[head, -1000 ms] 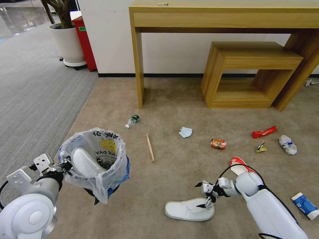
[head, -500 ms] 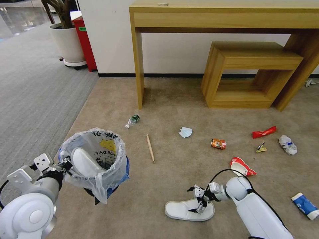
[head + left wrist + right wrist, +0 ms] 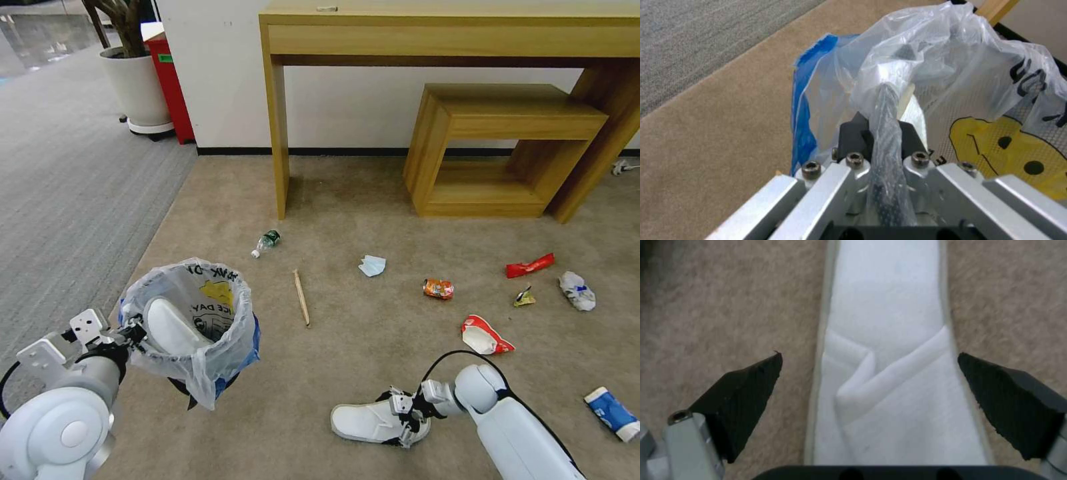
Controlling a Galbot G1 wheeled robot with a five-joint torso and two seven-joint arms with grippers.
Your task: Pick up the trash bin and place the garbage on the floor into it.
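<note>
One slipper (image 3: 889, 373) between open right jaws

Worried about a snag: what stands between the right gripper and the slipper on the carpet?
Nothing visible. The right gripper is open, its fingers on either side of the white slipper, bare carpet beside them.

Trash bin (image 3: 243, 350) mostly hidden under bag; slipper (image 3: 889, 373) cut off.

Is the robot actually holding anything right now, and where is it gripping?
Yes: the left gripper is shut on the trash bin, pinching its bag-covered rim. The right gripper holds nothing; it is open, straddling the white slipper on the floor.
</note>
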